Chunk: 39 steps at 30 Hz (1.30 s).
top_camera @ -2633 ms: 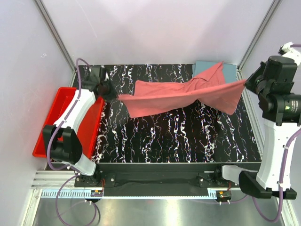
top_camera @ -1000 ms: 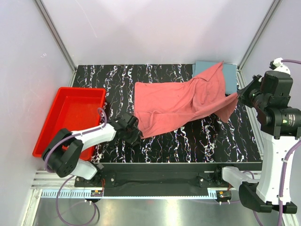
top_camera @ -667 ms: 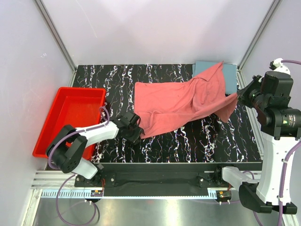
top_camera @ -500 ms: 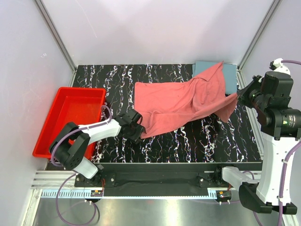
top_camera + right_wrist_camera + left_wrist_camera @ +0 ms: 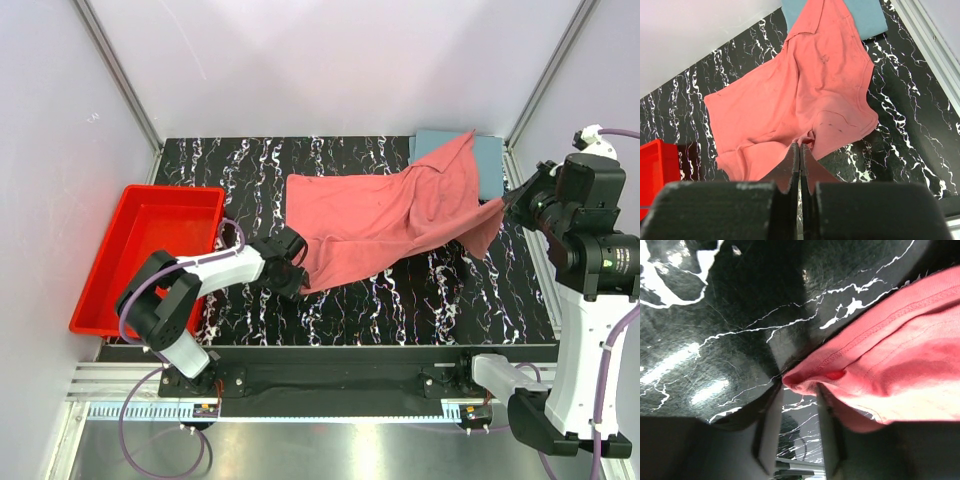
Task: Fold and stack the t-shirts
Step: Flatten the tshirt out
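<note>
At 8 o'clock on the table (image 5: pixel 400 300), my left hand (image 5: pixel 797 390) sits low at the near-left corner of the pink shirt (image 5: pixel 380 225). Its fingers are spread with a gap between them. The hemmed corner lies right at the mouth of that gap, between the two fingertips. My right hand (image 5: pixel 507 205), at 3 o'clock, is pressed together and pinching the shirt's right edge. It holds that edge off the table, so the cloth sags down to the flat part at centre. The blue shirt (image 5: pixel 488 160) lies folded at 1 o'clock, with the pink one's far-right part draped over it.

My main worry is a shallow bite. If I close the left hand now, I may catch only the hem's tip or a single layer, and the corner would slip out once I lift. Pressing lower to get under it could scrape my fingers on the table and push the corner away toward 3 o'clock, bunching the cloth.

My right side carries a second risk. Pulling or lifting there could drag the draped part across the blue shirt and undo its fold. If my two hands rise unevenly, the pink shirt will twist and fold crooked.
</note>
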Tool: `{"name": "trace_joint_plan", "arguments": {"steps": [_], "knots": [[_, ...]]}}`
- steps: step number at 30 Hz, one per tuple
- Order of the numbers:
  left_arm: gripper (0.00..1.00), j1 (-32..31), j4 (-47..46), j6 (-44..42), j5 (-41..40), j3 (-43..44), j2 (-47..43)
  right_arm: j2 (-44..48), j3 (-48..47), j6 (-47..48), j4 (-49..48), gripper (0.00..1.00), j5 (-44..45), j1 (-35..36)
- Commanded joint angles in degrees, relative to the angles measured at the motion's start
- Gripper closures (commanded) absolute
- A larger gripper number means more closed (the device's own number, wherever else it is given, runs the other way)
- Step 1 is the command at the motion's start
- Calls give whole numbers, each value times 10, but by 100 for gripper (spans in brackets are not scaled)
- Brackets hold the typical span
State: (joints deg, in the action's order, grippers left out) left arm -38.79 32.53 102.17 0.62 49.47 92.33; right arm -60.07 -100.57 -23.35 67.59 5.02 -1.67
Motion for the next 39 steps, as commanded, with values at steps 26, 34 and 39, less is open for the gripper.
{"name": "trace_joint_plan", "arguments": {"steps": [26,34,39], "knots": [[100,279,223,-283,-79,536,-122,-209,-384,16,18,100,78,-2],[100,329,179,-278,60,463,-198,-150,-375,2,4,100,86,-2],[100,350,149,-328,42,633,-118,-152,-369,6,-61,100,106,-2]]}}
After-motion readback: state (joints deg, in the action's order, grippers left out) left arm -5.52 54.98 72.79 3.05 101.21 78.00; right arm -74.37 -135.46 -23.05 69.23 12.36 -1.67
